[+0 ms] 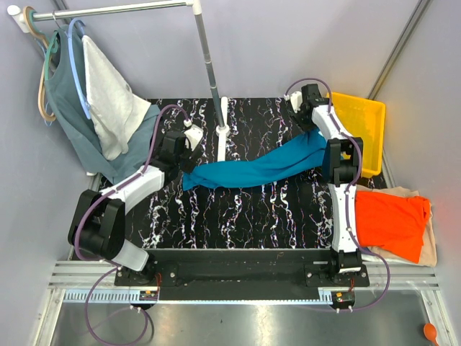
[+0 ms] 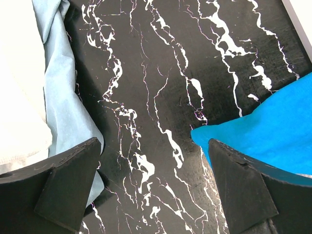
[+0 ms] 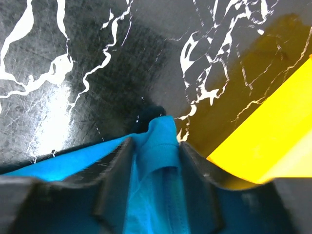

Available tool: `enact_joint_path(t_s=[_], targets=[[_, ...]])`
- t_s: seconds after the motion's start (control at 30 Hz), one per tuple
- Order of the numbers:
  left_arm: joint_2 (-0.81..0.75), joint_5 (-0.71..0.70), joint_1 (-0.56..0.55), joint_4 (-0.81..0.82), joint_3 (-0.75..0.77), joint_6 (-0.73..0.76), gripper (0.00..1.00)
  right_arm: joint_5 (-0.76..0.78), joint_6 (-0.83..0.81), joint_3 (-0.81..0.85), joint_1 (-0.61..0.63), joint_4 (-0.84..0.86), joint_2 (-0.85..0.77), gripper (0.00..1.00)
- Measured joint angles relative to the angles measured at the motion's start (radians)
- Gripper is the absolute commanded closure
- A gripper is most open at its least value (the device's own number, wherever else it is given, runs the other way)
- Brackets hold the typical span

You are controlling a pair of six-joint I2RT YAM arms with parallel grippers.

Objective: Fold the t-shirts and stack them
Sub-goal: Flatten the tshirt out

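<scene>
- Left claw (image 2: 152, 144) gapes wide, empty, above counter (image 2: 161, 73); left end of teal shirt (image 1: 252, 167) lies just right of it.
- Shirt runs left-right across counter.
- Right claw (image 3: 155, 141), far right, half-closed, pinches its other end.
</scene>
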Motion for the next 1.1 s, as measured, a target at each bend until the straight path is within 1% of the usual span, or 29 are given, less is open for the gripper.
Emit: enact_joint_path(t_s=[0.03,0.07,0.1,0.23,0.37,0.47,0.57,0.7,0.73,0.83,0.93,1.07,1.1], targets=[[0.0,0.0,0.0,0.0,0.0,0.0,0.02,0.0,0.002,-0.004,0.0,-0.001,0.0,0.86],[0.0,0.0,0.0,-0.001,0.0,0.0,0.02,0.0,-0.001,-0.008,0.0,-0.001,0.0,0.96],[0.0,0.0,0.0,-0.001,0.0,0.0,0.02,0.0,0.003,-0.018,0.0,-0.001,-0.002,1.0],[0.0,0.001,0.0,-0.003,0.0,0.0,0.02,0.005,0.003,-0.07,0.004,-0.003,-0.034,1.0],[0.0,0.032,0.0,-0.022,0.003,0.005,0.03,0.008,0.006,-0.17,0.01,-0.024,-0.133,1.0],[0.002,0.07,0.0,-0.046,0.023,0.025,0.04,0.001,0.014,-0.245,0.02,-0.034,-0.252,1.0],[0.041,0.1,0.0,-0.068,0.087,0.057,0.06,-0.005,0.02,-0.301,0.038,-0.038,-0.409,1.0],[0.117,0.142,0.001,-0.079,0.158,0.094,0.09,-0.023,0.025,-0.328,0.075,-0.026,-0.62,1.0],[0.14,0.158,0.003,-0.084,0.173,0.104,0.12,-0.026,0.026,-0.333,0.085,-0.025,-0.666,1.0],[0.202,0.2,0.008,-0.107,0.203,0.135,0.14,-0.027,0.027,-0.351,0.113,-0.021,-0.769,1.0],[0.239,0.24,0.012,-0.144,0.2,0.163,0.15,-0.027,0.027,-0.373,0.132,-0.02,-0.813,1.0],[0.24,0.281,0.01,-0.169,0.166,0.182,0.17,-0.027,0.027,-0.416,0.138,-0.025,-0.816,1.0],[0.24,0.287,0.007,-0.172,0.156,0.185,0.21,-0.026,0.028,-0.426,0.138,-0.031,-0.814,1.0]])
